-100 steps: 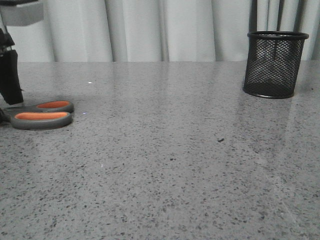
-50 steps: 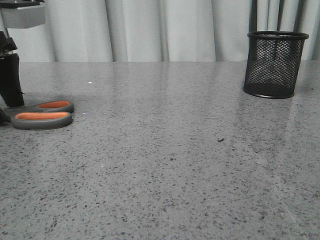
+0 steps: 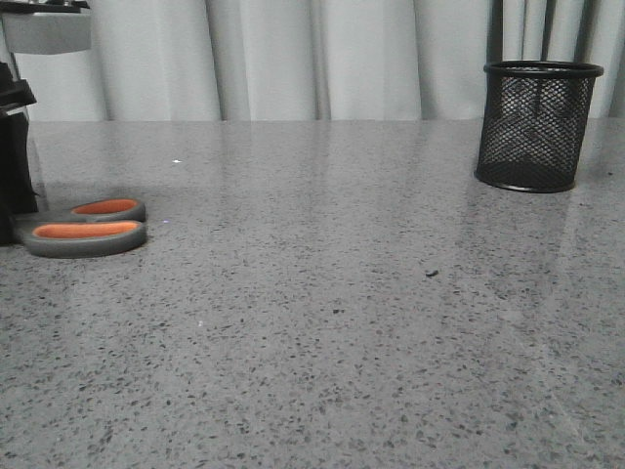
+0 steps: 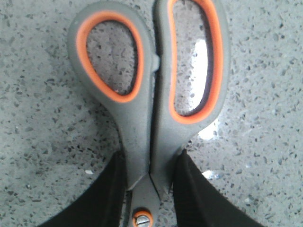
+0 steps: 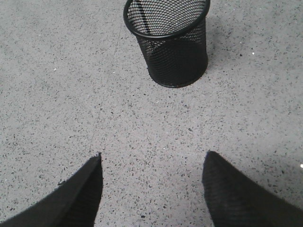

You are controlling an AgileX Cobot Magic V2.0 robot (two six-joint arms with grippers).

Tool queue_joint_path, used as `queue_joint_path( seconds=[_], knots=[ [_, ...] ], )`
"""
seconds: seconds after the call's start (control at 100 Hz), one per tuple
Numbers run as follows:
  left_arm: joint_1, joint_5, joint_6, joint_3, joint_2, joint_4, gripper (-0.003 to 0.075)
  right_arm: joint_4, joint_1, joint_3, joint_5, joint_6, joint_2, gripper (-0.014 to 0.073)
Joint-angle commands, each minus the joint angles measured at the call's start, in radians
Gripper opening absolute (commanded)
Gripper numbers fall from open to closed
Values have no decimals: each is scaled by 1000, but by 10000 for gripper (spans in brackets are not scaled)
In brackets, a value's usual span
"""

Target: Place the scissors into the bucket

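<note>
The scissors (image 3: 86,225) lie flat on the speckled grey surface (image 3: 322,293) at the near left of the front view, and everything else is placed from them. Their two grey handles with orange linings sit side by side and pressed together, loops pointing away from the left gripper (image 4: 150,189). In the left wrist view the two black fingers (image 4: 106,194) stand one on each side of the handle necks just above the pivot screw (image 4: 142,219), touching or all but touching the grey plastic; the jaws are narrowed down to the width of the scissors and closed around them, with the scissors resting on the surface. In the front view only a dark part of this gripper shows at the left edge, right behind the handles, and the blades are hidden there. Well apart from the scissors, far across the surface to the right and further back, stands the bucket (image 3: 538,125), upright, its mesh sides see-through. The right gripper (image 5: 151,189) hangs above bare surface near the bucket (image 5: 169,40); its jaws are spread wide and hold nothing. Behind everything, beyond the far edge, hangs a pale curtain (image 3: 293,59).
</note>
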Motion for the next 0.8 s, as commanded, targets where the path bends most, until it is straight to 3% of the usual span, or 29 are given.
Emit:
queue_joint_path(
  seconds=[0.0, 0.18, 0.28, 0.59, 0.79],
  knots=[
    [-10, 47, -55, -72, -33, -39, -7, 5, 0, -36, -48, -12, 0, 412],
    [-20, 46, -147, -206, -82, -39, -10, 23, 0, -36, -29, -15, 0, 412],
    [-49, 45, -157, -262, -131, -39, -10, 108, 0, -36, -21, -78, 0, 412],
    [-201, 45, -251, -372, -245, -33, -10, 662, 0, -36, -16, -400, 2, 412],
    [-310, 41, -339, -424, -275, -31, -10, 1055, 0, -38, 91, -617, 60, 412]
  ],
)
